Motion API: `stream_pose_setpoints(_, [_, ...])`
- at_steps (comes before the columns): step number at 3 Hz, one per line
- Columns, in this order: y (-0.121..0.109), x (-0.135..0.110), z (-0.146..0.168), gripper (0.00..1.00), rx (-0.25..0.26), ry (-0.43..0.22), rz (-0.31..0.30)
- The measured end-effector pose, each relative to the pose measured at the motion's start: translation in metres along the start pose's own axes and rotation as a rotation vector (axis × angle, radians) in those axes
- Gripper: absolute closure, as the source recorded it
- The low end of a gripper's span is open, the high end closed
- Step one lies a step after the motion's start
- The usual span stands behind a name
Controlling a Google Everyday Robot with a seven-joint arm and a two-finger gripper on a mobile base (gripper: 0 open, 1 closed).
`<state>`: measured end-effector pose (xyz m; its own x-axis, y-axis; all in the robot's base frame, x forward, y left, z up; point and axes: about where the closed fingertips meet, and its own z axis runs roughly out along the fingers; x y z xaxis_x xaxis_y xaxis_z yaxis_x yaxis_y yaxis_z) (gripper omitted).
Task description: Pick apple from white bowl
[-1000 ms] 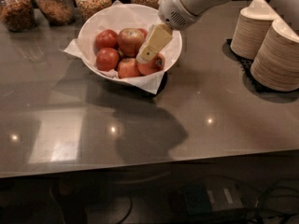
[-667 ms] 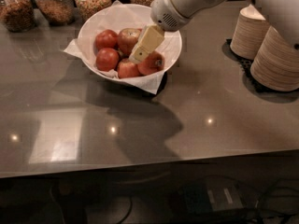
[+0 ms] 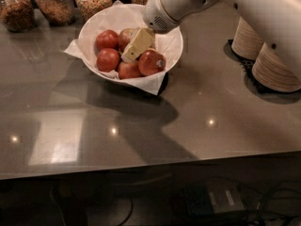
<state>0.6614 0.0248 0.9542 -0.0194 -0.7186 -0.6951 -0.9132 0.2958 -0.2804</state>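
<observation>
- Your pincer [image 3: 131,53] has slid from the bowl's [image 3: 84,32] right side toward its centre. It now lies over the fruit, covering part of the apple [image 3: 124,36].
- That reads as the reach, not the grasp. The apple sits at the bowl's back-centre among the other apples [image 3: 108,59], not lifted.
- Pincer apart or together — you cannot tell.
- The arm [image 3: 263,8] comes in from right of the bowl, above the bench [image 3: 141,126], with the wrist angled down and leftward — tip low in the bowl.

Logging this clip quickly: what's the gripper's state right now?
Gripper: inside the white bowl, among the apples; whether it is open or closed cannot be told, but it is not holding one yet.
</observation>
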Motion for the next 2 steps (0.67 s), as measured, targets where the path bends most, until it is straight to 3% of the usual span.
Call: stream_pose_setpoints(2, [-0.01, 0.0, 0.026, 0.19, -0.016, -0.009, 0.009])
